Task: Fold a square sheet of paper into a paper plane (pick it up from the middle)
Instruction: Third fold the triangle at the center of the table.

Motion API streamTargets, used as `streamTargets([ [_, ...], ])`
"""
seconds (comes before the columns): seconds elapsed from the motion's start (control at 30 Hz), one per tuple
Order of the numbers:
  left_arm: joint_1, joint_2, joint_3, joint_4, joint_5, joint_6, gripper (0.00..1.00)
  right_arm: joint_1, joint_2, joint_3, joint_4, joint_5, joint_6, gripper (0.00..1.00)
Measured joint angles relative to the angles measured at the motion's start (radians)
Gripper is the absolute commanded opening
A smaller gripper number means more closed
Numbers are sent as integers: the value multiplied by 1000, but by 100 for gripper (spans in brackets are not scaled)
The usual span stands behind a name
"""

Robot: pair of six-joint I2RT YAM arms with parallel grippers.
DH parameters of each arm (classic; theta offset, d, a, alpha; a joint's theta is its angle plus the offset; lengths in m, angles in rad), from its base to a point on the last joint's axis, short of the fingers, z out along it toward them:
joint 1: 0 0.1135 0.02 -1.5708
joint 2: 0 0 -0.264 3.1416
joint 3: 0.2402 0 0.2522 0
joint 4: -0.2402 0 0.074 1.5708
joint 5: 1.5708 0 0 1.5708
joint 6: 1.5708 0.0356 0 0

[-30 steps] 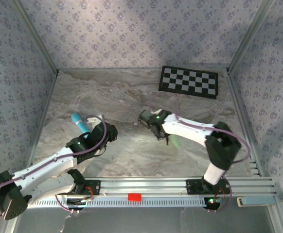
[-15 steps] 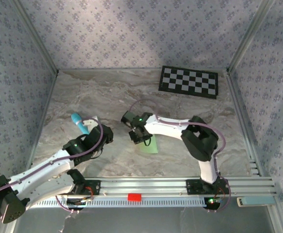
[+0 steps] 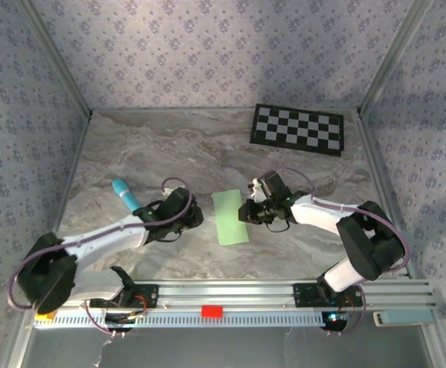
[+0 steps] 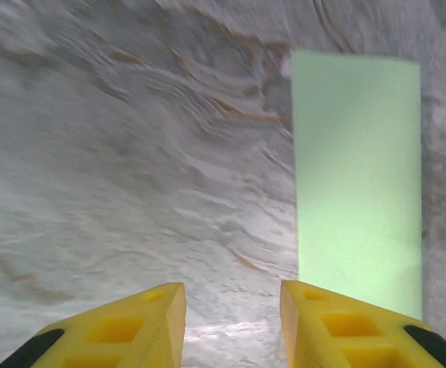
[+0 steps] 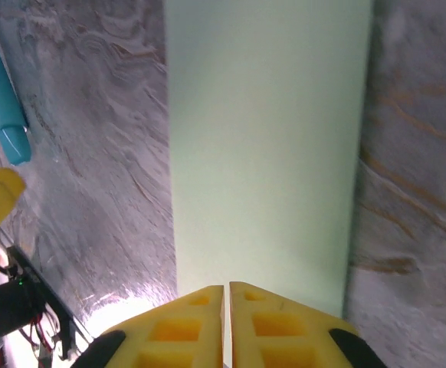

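Inward — both arms low beside paper (image 3: 231, 218)

Your left arm (image 3: 104, 239) and right arm (image 3: 321, 215) wear white shells with black joints and black bases, and thin purple cables (image 3: 174, 182) loop along them. Your left pincer (image 4: 231, 318) and right pincer (image 5: 227, 310) have yellow fingers with square recesses and black patches behind.

The right gripper (image 5: 226, 288), yellow fingers pressed together, sits at 6 o'clock over the mint-green paper (image 5: 265, 153), which runs to 12. A cyan-blue stick (image 5: 1, 100) lies at 10 on the marbled table (image 5: 418, 192).
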Motion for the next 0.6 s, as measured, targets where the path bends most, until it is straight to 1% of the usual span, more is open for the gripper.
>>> streamTargets([
  [0.13,2,130,62,54,130,0,36,-23,25,-34,82,-50,38,6],
  [0.23,3,176,87,74,188,0,37,-38,46,-51,141,-77,59,5],
  [0.47,27,194,89,88,247,-3,40,-61,134,-75,207,-104,81,2],
  [0.6,45,204,89,110,281,-10,40,-73,143,-101,255,-121,108,2],
])
